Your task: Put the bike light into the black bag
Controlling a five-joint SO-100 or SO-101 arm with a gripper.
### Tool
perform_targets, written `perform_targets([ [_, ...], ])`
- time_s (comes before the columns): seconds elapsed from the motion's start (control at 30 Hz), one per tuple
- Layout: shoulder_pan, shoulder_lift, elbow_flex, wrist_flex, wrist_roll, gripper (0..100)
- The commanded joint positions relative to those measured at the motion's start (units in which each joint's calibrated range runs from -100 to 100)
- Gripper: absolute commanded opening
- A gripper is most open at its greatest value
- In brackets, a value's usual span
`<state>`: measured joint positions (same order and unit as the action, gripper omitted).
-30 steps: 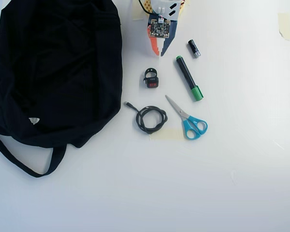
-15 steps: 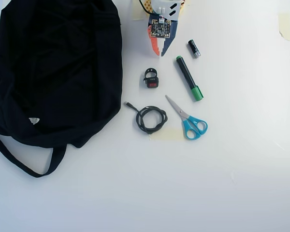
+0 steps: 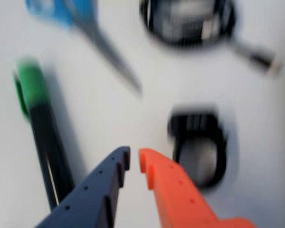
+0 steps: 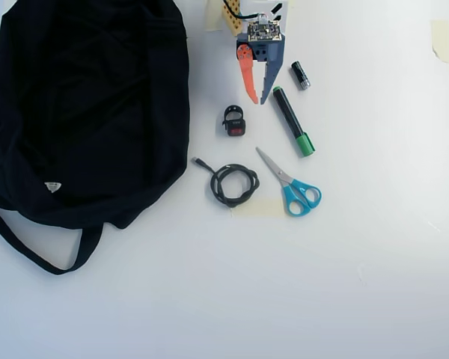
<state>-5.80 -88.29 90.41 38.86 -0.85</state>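
- The bike light [image 4: 234, 122] lies on the table just ahead of my pincer [image 4: 258, 101], offset toward the orange finger [image 3: 168, 183], not touching.
- My pincer stands nearly closed, a narrow gap between the tips, holding nothing.
- The black bag [image 4: 82, 112] lies well apart, on the orange-finger side.

The arm reached in from the top edge of the overhead view, its pincer [image 4: 258, 101] pointing downward in the picture. One orange plastic finger [image 4: 246, 73] and one dark blue plastic finger [image 4: 270, 75] stood nearly together, a narrow gap between their tips, holding nothing; the wrist view [image 3: 134, 160] was blurred
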Motion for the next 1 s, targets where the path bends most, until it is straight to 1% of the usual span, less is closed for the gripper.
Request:
perform_targets([
  [0.0, -0.3, 6.6, -6.1, -12.9, -0.2, 2],
  [0.13, -0.5, 16.2, -11.6, -25.2, -0.2, 2],
  [0.3, -2.1, 30.0, -22.6, -34.1, -0.1, 2],
  [0.7, -0.6, 65.6, -63.7, -34.4, 0.4, 2],
  [0.97, -0.7, 79.8, -79.8, -34.5, 0.5, 2],
])
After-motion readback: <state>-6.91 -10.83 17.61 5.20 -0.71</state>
